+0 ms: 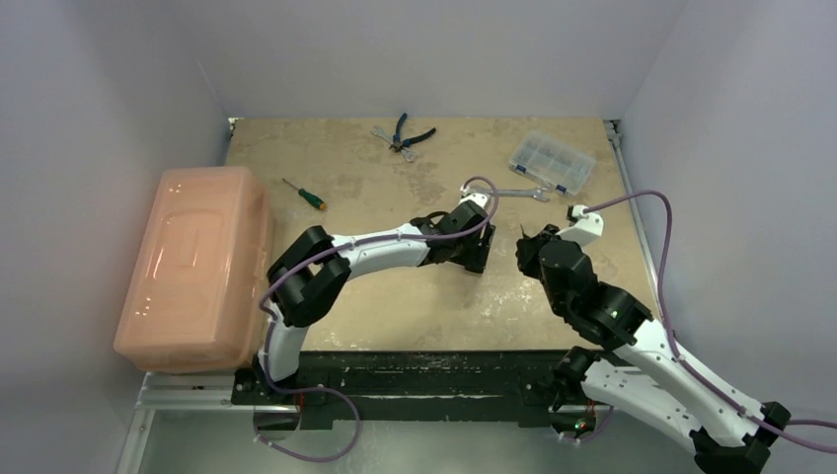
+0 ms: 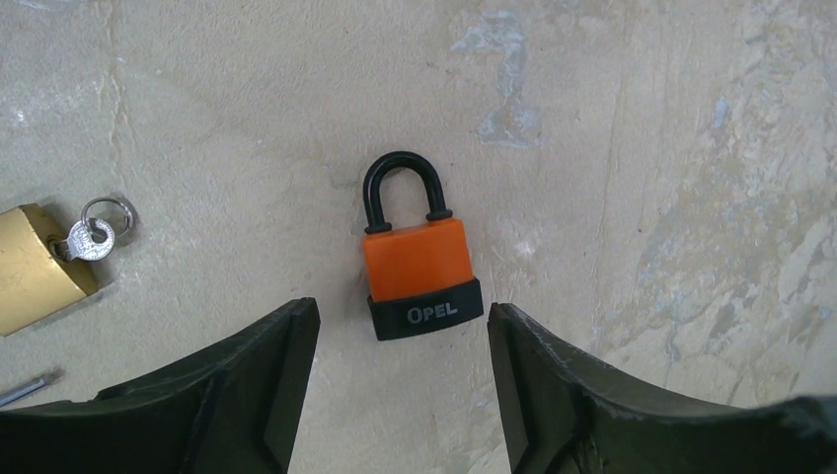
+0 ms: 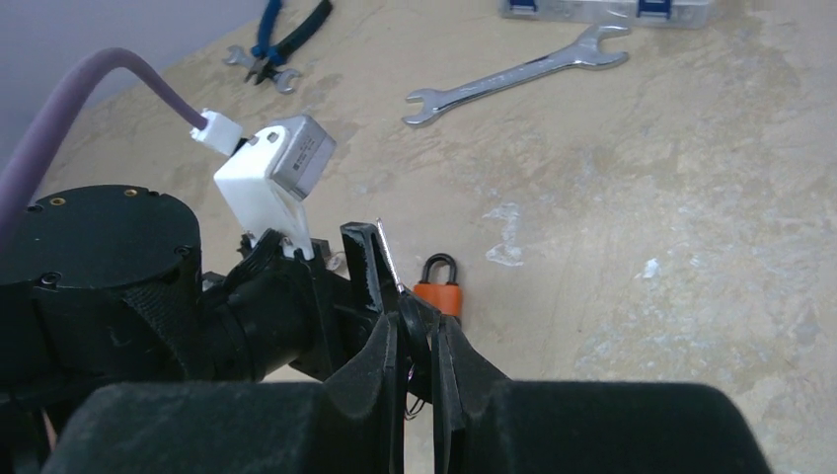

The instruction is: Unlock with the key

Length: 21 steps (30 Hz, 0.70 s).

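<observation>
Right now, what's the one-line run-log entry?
phase: pre-grasp | left jaws: open, either side of orange padlock | right jaws: shut on key | shackle: closed

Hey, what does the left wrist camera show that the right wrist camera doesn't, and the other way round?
Only the left wrist view shows a brass padlock at the left edge, with a ringed key at its end. Only the right wrist view shows the right tool shut on a key, plus a wrench and pliers. Both show the orange padlock lying on the table, with the left tool at it.
</observation>
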### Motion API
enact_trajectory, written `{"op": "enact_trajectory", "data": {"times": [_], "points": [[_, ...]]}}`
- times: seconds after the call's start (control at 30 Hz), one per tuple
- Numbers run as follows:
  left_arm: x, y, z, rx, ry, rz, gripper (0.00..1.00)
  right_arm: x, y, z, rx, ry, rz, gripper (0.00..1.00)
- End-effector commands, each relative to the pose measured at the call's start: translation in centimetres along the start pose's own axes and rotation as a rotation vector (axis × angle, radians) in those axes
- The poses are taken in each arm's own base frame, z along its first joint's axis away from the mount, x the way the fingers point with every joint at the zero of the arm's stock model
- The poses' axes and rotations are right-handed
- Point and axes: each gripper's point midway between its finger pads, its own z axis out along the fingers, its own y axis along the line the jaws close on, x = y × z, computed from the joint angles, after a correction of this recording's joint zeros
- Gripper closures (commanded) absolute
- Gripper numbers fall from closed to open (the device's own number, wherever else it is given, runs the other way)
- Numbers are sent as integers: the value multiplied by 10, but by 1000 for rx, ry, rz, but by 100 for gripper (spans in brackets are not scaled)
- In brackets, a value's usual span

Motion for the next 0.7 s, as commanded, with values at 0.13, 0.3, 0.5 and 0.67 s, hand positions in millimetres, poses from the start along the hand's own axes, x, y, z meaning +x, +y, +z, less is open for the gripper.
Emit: {"op": "enact_trajectory", "data": {"times": [0.13,0.3,0.5,0.67], "points": [[-55,-24,-97,264,-293,145,34,-18,52,-19,-304,-30,3,100],[-75,-11,-152,405,-430,147,35,-22,80,-28,-436,-12,-20,100],[-95,2,-226,555,-598,127,35,-8,127,-44,-683,71,-95,100],[-97,-4,-267,623,-665,167,37,-7,161,-69,-902,106,-105,100]]}}
